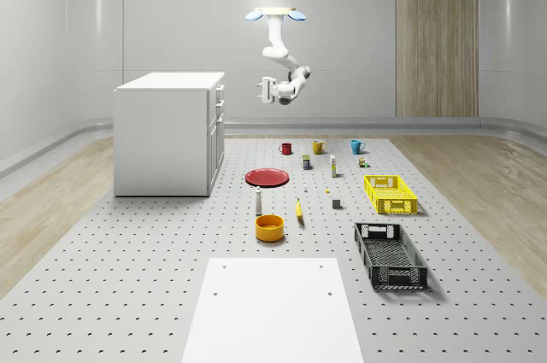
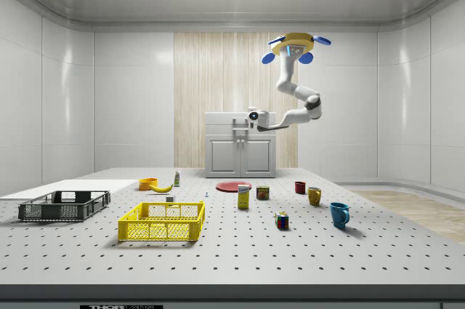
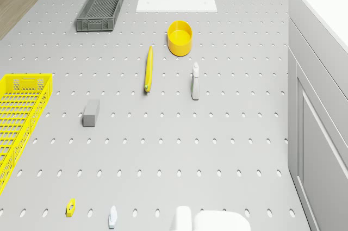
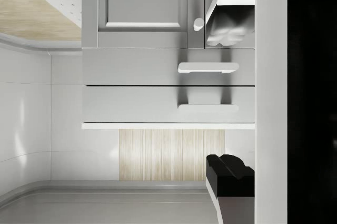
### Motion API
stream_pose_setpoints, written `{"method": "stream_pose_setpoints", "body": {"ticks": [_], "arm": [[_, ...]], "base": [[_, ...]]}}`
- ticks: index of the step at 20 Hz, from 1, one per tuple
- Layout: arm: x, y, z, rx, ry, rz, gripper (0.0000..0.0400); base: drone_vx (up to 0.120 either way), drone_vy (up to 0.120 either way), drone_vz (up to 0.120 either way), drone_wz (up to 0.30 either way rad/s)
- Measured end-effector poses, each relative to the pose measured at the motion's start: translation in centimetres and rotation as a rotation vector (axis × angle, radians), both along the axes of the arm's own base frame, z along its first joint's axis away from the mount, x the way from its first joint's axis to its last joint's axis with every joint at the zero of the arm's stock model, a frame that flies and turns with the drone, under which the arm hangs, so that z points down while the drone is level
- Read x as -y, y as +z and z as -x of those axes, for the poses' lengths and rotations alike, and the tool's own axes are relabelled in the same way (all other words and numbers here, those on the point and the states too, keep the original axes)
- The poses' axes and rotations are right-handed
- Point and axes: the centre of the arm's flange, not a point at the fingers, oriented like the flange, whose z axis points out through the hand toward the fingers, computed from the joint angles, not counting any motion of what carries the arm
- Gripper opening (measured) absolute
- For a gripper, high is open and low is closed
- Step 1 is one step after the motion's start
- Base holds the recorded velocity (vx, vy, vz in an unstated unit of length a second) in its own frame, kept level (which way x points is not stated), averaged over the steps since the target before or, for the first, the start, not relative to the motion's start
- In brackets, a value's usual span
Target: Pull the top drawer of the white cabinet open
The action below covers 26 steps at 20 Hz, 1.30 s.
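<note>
Now I hover beside the white cabinet [image 1: 164, 134], off its drawer front, my pincer [image 1: 261, 90] released and levelled at the top drawer [image 4: 168, 105] near the cabinet's upper edge, apart from its handle [image 4: 208, 108], to line up a pull.

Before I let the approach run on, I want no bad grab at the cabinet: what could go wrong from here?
1. The top drawer handle and the second handle lie close together, so the gripper, now apart from the white cabinet, might take the wrong one.
2. The drone hovers high above the floor beside the cabinet; any sway could make the fingers miss the slim handle or bump the drawer front.
</note>
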Motion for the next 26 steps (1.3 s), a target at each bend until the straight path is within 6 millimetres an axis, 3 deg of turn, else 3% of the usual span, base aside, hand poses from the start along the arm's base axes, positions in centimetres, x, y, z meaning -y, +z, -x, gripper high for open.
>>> {"method": "stream_pose_setpoints", "body": {"ticks": [8,15,26], "arm": [[-4.2,-0.8,0.0,0.000,0.000,0.000,0.0305],[-6.2,-2.2,0.0,0.000,0.000,0.000,0.0305],[-9.9,-2.7,0.0,0.000,0.000,-0.001,0.0305]], "base": [[0.000,0.000,0.000,0.000],[0.000,0.000,0.000,0.000],[0.000,0.000,0.000,0.000]]}}
